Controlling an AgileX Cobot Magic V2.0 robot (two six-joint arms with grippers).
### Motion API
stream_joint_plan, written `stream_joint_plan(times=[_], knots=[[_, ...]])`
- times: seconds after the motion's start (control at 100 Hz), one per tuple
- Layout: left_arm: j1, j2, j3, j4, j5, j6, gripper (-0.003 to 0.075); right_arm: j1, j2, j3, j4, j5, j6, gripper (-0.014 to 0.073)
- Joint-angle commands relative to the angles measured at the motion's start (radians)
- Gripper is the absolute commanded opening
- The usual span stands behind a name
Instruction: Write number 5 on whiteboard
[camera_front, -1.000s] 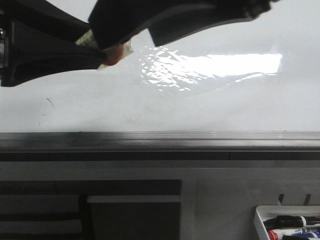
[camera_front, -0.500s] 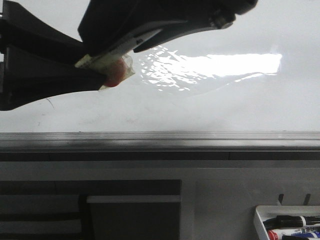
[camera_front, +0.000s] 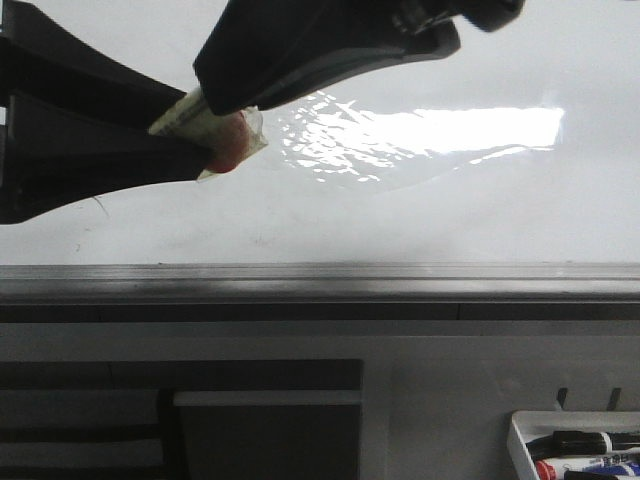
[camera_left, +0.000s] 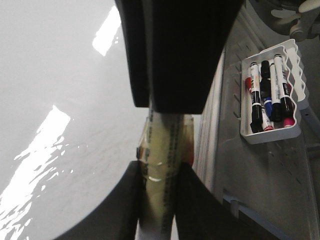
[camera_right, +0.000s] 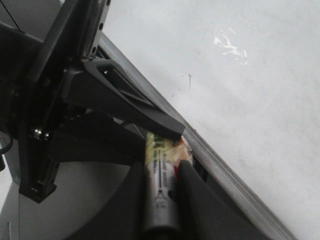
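The whiteboard (camera_front: 450, 220) is glossy white with strong glare; it also shows in the left wrist view (camera_left: 65, 125) and the right wrist view (camera_right: 240, 90). No number 5 shows on it, only small faint stray marks (camera_front: 98, 205). A tape-wrapped marker (camera_front: 195, 118) with a reddish end is held above the board at the upper left. My left gripper (camera_front: 200, 135) is shut on the marker (camera_left: 161, 150) from the left. My right gripper (camera_front: 215, 100) is shut on the same marker (camera_right: 160, 170) from the upper right.
A grey metal edge rail (camera_front: 400, 282) runs along the board's near side. A white tray (camera_front: 520, 440) with several markers hangs at the lower right and shows in the left wrist view (camera_left: 295, 60). A grey panel with dark openings lies below the rail.
The left gripper dropped a little with the marker. The right gripper's fingers, spread apart one second ago, have come together around the marker's body.
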Motion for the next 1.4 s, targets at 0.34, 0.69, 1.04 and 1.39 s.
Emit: stream_joint_plan(times=[0.34,0.69,1.04,1.39], knots=[[-0.003,-0.104,0.014,-0.105,-0.095,-0.206,0.0417,-0.012,-0.01,-0.058,0.047,0.014,-0.001,-0.0053],[-0.003,-0.361,0.126,-0.357,0.017,-0.257,0.0417,-0.142,-0.003,-0.203,0.047,0.123,-0.003,-0.0053],[0.016,-0.399,0.126,-0.516,0.099,-0.257,0.0417,-0.217,0.14,-0.41,0.034,0.212,-0.02,-0.0053],[0.016,-0.399,0.126,-0.516,0.099,-0.257,0.0417,-0.252,0.236,-0.508,0.009,0.278,-0.02,-0.0053]])
